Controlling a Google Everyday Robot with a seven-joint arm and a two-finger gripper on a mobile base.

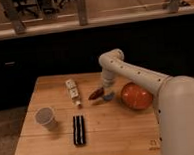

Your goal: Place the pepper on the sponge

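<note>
A small dark red-brown pepper (96,94) is held above the middle of the wooden table (60,149), its right end in the gripper. A bit of the light-blue sponge (109,96) shows just right of the pepper, mostly covered by the arm. My gripper (104,91) reaches down from the white arm between pepper and sponge, low over the table and holding the pepper's end.
A round orange-red bowl (136,95) sits right of the sponge. A pale wrapped bar (72,91) lies left of the pepper. A grey cup (45,118) stands front left, and a black ridged block (79,130) lies in front.
</note>
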